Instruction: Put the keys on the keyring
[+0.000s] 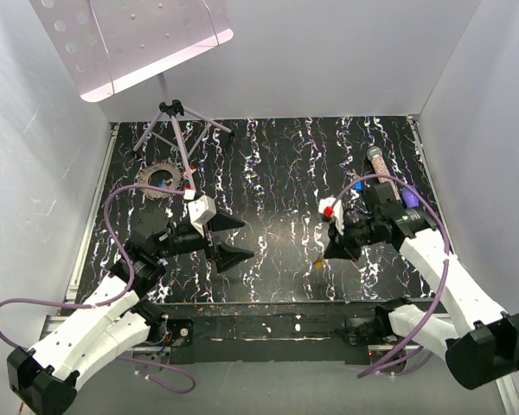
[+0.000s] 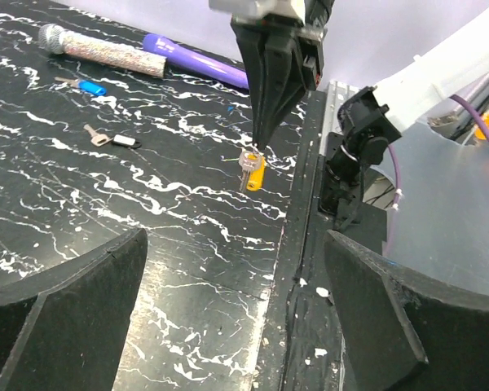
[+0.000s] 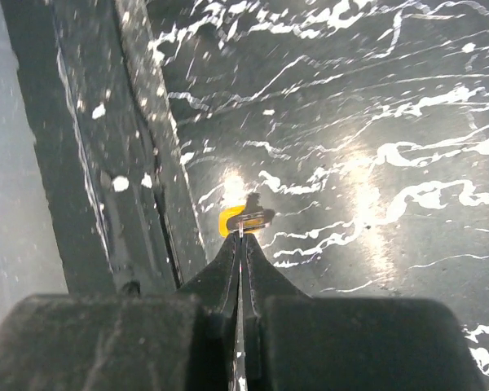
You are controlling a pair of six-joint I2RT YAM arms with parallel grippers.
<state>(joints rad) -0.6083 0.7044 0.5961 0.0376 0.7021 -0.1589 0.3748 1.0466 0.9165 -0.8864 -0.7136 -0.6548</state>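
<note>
Top external view: hovering over the black marbled table [image 1: 277, 164] with left gripper [image 1: 246, 239] spread wide, gripping nothing, and right gripper [image 1: 328, 254] clamped fully together. Lying toward the right side: purple tube [image 2: 197, 61], blue-headed key [image 2: 88, 86] and silver key [image 2: 95, 136] near it. Dangling from the right fingertips [image 2: 265, 98], near the table's front edge: yellow-headed key [image 2: 256, 173].

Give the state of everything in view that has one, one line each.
left gripper, open, empty, hovering.
right gripper, shut on the yellow-headed key.
yellow-headed key, pinched at the right gripper's tips.
blue-headed key, lying flat, loose.
silver key, lying flat, loose.
purple tube, lying on its side.
glittery microphone, lying on its side.
</note>
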